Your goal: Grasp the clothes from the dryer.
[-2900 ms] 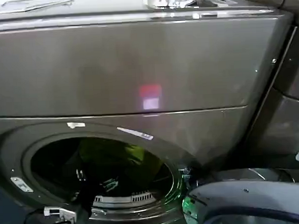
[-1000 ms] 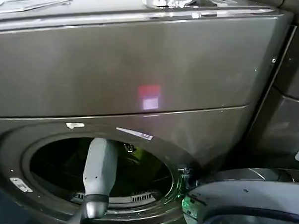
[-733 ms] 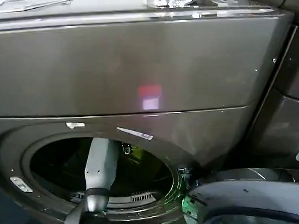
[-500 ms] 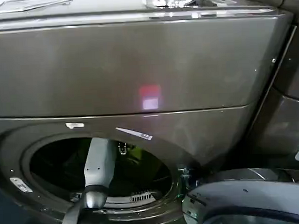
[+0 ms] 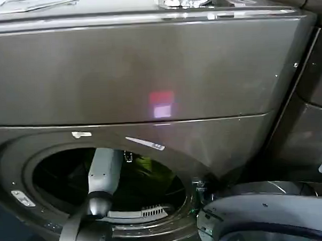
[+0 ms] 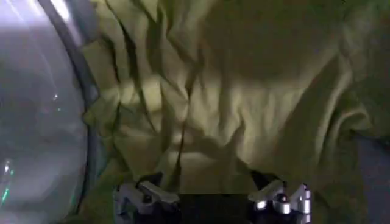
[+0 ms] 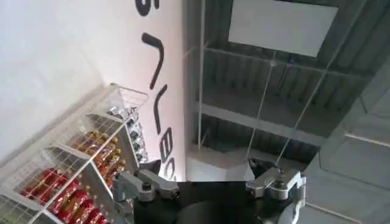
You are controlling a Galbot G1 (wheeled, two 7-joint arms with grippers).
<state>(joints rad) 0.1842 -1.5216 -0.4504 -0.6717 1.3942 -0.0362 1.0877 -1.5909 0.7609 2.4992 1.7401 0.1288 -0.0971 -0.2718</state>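
Head view shows you the left arm reaching through the round porthole of the dryer, its left claw deep in the drum beside the yellow-green clothes. Your left wrist view has the left claw with its fingers spread apart, right up against the crumpled clothes, which lie heaped against the drum wall; nothing is pinched between the fingertips. Your right claw is parked away from the machine, pointing up toward a ceiling and a wire shelf of bottles, fingers apart and holding nothing.
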